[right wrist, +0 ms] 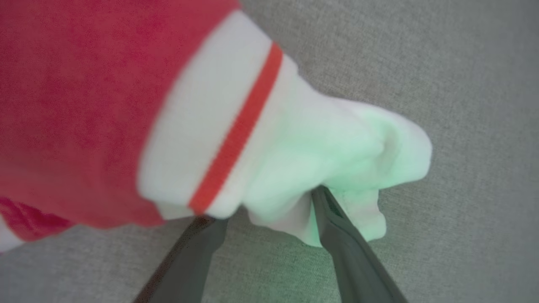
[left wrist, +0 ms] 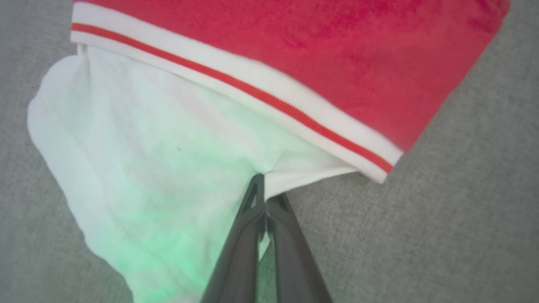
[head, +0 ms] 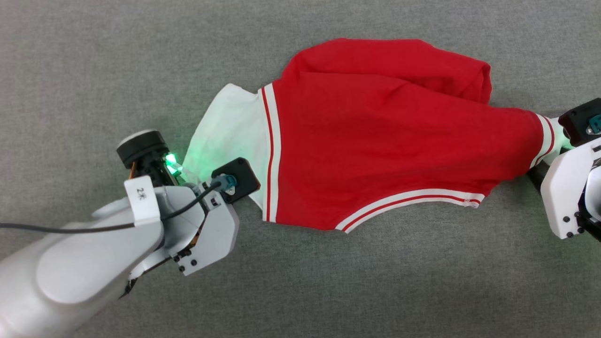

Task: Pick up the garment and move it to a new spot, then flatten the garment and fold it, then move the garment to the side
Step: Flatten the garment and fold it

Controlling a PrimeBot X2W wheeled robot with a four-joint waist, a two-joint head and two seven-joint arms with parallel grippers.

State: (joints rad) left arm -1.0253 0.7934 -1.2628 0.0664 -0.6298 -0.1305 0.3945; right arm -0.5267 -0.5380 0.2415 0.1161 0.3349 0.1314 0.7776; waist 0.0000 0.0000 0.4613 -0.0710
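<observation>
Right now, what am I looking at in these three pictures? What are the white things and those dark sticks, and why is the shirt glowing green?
This is a robot with two arms. The big picture comes from a camera on its head, looking down at a grey cloth surface. On it lies a red shirt with white sleeve ends and striped bands. The white shapes at the sides are the robot's arms.

The other two pictures come from small cameras on its wrists. The dark sticks are the fingers of its hands.

The left hand is pinched shut on the white sleeve end, so it is holding the shirt. The right hand is open, with its fingers spread on either side of the other white sleeve end; it is not squeezing it.

The green glow looks like it comes from little lights near the hands, shining on the white cloth.
</observation>
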